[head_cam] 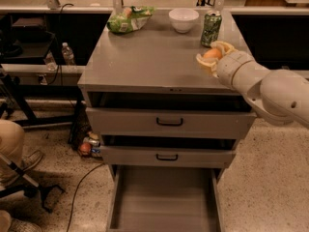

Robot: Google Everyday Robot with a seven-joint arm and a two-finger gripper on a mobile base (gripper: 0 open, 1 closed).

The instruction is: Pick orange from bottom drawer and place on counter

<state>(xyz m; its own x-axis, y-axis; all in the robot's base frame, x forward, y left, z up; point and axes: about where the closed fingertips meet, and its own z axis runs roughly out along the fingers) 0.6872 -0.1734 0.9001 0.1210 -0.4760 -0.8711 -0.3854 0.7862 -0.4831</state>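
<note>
The orange [212,54] is small, round and pale orange. My gripper [213,57] is shut on it, its cream fingers [225,46] wrapped around the fruit. It hangs just above the right part of the grey counter [154,57], a little in front of the green can. The bottom drawer [164,199] is pulled out and its flat grey floor is bare. My white arm comes in from the right.
A white bowl [183,19], a green can [211,28] and a green snack bag [129,18] stand at the back of the counter. The two upper drawers [169,122] have black handles. Floor clutter and bottles [87,146] lie left of the cabinet.
</note>
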